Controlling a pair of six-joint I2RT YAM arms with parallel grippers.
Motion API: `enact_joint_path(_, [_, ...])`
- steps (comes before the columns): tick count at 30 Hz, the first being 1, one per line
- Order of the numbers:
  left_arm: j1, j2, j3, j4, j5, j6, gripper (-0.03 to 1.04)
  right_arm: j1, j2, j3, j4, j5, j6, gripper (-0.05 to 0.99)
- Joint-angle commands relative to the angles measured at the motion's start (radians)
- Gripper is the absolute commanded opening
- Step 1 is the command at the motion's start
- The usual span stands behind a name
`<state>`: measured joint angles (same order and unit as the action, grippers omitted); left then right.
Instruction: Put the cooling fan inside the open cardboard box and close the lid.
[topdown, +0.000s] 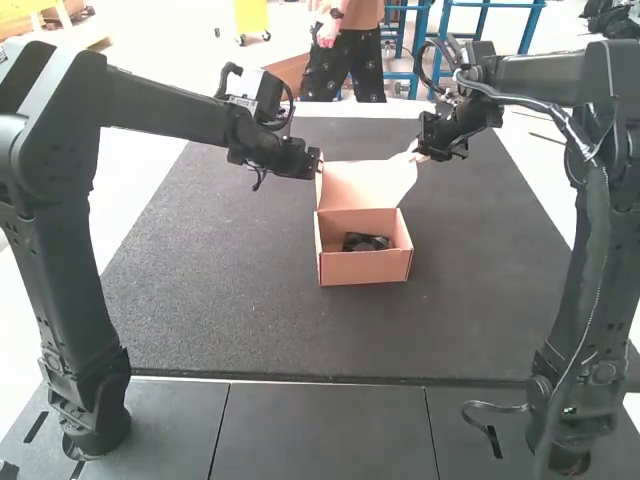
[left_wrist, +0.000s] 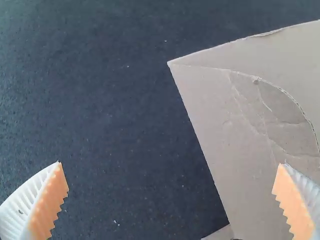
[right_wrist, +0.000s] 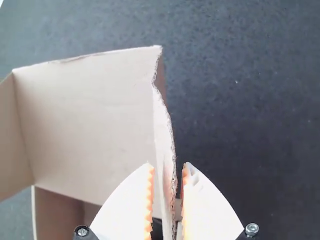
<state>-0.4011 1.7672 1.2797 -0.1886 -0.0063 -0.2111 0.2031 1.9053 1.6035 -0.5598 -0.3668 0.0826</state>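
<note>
An open cardboard box (topdown: 363, 260) stands mid-mat with the black cooling fan (topdown: 366, 241) inside it. Its lid (topdown: 366, 184) stands upright behind the opening. My right gripper (topdown: 421, 152) is closing on the lid's upper right corner flap; the right wrist view shows the cardboard edge (right_wrist: 164, 125) between its orange pads (right_wrist: 149, 195). My left gripper (topdown: 312, 163) hovers open at the lid's upper left corner. In the left wrist view the lid's back (left_wrist: 260, 135) lies between the spread fingers (left_wrist: 47, 200), one fingertip over the cardboard.
The box sits on a black mat (topdown: 200, 270) covering the table. The white table surface (topdown: 140, 160) borders the mat on the left and right.
</note>
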Motion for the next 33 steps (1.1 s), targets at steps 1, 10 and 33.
enact_joint_path(1, [-0.005,0.001,0.041,0.005,0.009,-0.008,0.97,0.024,0.015,0.035,0.003,-0.027,-0.001,0.13])
enact_joint_path(10, [-0.007,0.001,0.044,0.003,0.008,-0.008,0.97,0.025,0.014,0.035,-0.006,-0.052,-0.014,0.01])
enact_joint_path(33, [-0.005,-0.023,0.029,-0.028,0.008,-0.007,0.97,0.044,-0.103,-0.056,-0.140,-0.050,-0.055,-0.01])
